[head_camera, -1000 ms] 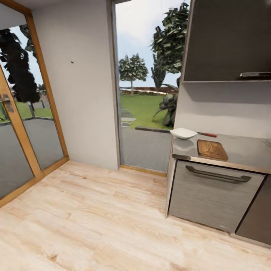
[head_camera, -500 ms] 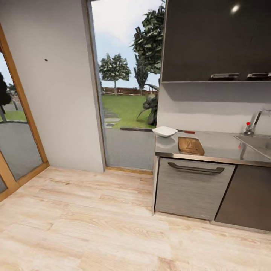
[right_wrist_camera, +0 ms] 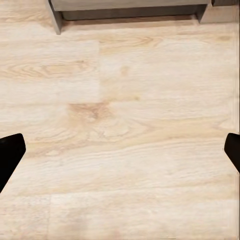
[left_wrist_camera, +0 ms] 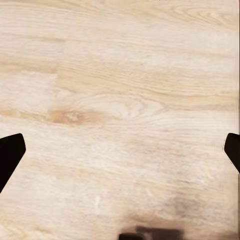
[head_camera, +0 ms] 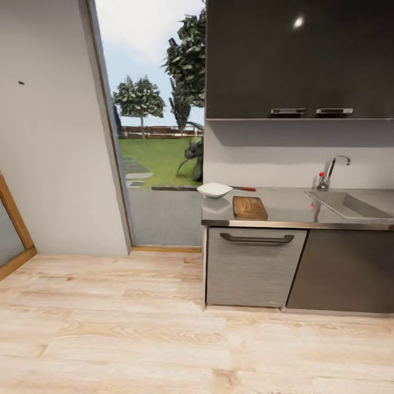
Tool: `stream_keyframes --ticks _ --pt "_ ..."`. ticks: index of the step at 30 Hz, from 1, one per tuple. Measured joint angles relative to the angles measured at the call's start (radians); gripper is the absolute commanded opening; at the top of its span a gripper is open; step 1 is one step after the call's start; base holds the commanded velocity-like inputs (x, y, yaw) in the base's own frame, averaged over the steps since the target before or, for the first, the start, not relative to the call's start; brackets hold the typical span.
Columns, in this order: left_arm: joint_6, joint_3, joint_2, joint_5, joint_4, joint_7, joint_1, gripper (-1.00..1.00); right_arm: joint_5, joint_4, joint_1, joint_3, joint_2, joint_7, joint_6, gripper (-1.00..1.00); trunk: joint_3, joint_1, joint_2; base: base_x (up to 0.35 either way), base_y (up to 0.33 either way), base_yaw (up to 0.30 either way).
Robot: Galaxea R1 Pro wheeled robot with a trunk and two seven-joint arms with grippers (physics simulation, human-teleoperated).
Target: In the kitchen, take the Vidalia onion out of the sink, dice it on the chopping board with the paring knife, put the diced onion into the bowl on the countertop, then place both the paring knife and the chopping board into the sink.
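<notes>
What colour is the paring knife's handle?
Red; the paring knife shows best in the head view.

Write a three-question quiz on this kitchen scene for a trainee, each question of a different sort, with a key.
1. True or false: the bowl sits on the chopping board.
2. Multiple choice: the paring knife lies
A. in the sink
B. on the countertop behind the board, beside the bowl
C. on the floor
3. Fill in: both wrist views look down at the wooden ____, with the left gripper and right gripper holding nothing between their fingers.

Key
1. False: the bowl stands on the countertop just past the board's far left corner.
2. B
3. floor
</notes>
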Motion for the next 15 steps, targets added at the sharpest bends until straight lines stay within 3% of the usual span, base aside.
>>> stream_keyframes --ticks 10,15 --pt "0.000 0.000 0.000 0.000 0.000 0.000 0.000 1.00 0.000 0.000 0.000 0.000 0.000 0.000 0.001 1.00 0.000 0.000 0.000 0.000 0.000 -0.285" --pt "0.000 0.000 0.000 0.000 0.000 0.000 0.000 1.00 0.000 0.000 0.000 0.000 0.000 -0.001 0.000 1.00 0.000 0.000 0.000 0.000 0.000 -0.121"
